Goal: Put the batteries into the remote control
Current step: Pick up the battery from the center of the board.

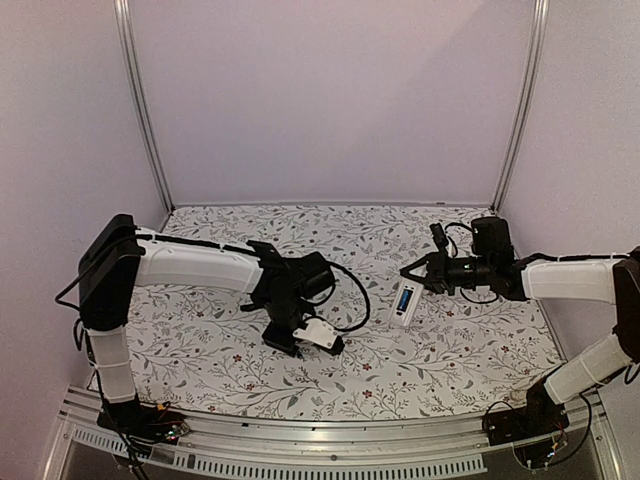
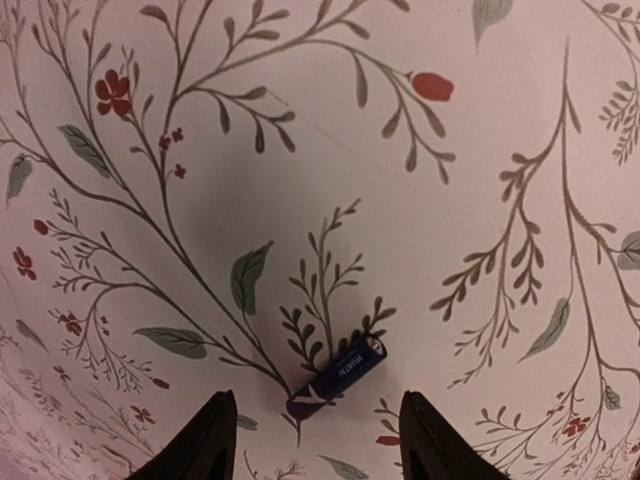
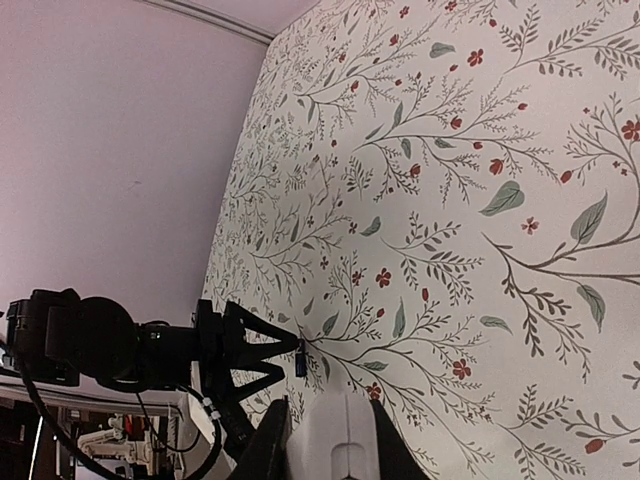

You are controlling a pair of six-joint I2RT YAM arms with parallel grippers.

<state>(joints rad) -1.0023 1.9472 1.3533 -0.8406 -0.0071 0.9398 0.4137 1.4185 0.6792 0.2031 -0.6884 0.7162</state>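
Observation:
A dark blue battery (image 2: 340,372) lies slanted on the flowered tablecloth. My left gripper (image 2: 316,400) points down over it, open, with one dark finger (image 2: 212,440) on each side and neither touching it. In the top view that gripper (image 1: 290,343) hides the battery. The right wrist view shows the same battery (image 3: 300,362) at the left gripper's tips. The white remote control (image 1: 405,303) has a blue patch on its upper face. My right gripper (image 1: 410,276) is shut on one end of it, and in the right wrist view the remote (image 3: 335,440) fills the gap between the fingers (image 3: 272,435).
The flowered cloth (image 1: 230,360) covers the table between pale walls, with metal posts in the back corners. A black cable (image 1: 352,305) loops from the left wrist across the middle. An aluminium rail (image 1: 330,450) runs along the near edge.

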